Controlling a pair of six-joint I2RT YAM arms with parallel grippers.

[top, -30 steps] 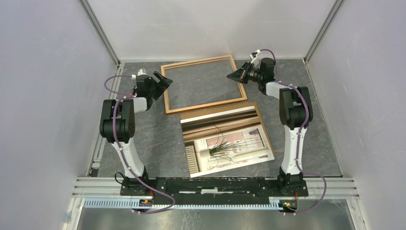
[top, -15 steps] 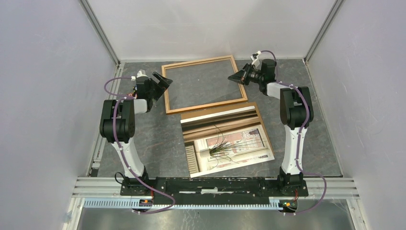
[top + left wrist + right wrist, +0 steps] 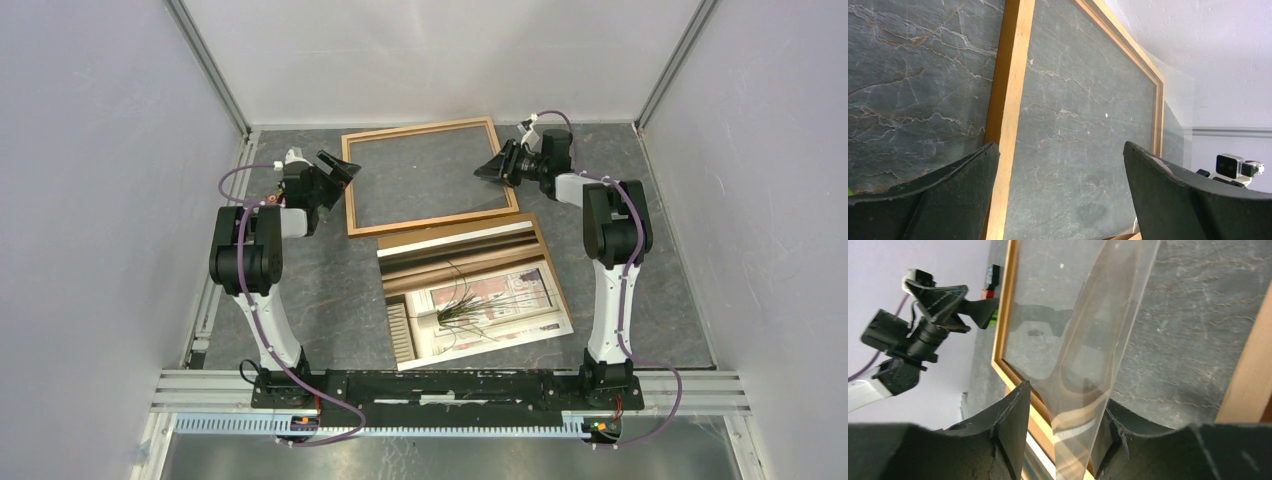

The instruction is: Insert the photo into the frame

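The frame (image 3: pixel 417 127) lies flat at the back middle of the table, a thin wooden rectangle. The photo (image 3: pixel 470 290) lies face up just in front of it, apart from both grippers. My left gripper (image 3: pixel 343 168) is open over the frame's left rail (image 3: pixel 1008 100), one finger on each side of it (image 3: pixel 1060 150). My right gripper (image 3: pixel 490 168) is at the frame's right rail. Its jaws stand partly apart (image 3: pixel 1065 400) around the raised edge of a clear pane (image 3: pixel 1098 340). The pane leans on one finger, with a gap to the other.
The lifted pane also shows at the far end in the left wrist view (image 3: pixel 1175 100). Grey walls close in the table at the back and on both sides. The left arm (image 3: pixel 933 300) shows beyond the frame's far rail (image 3: pixel 1004 305).
My right gripper has moved slightly nearer and lower at the frame's right rail. The frame's right end has shifted a little to the right. The left arm and the photo have hardly moved.
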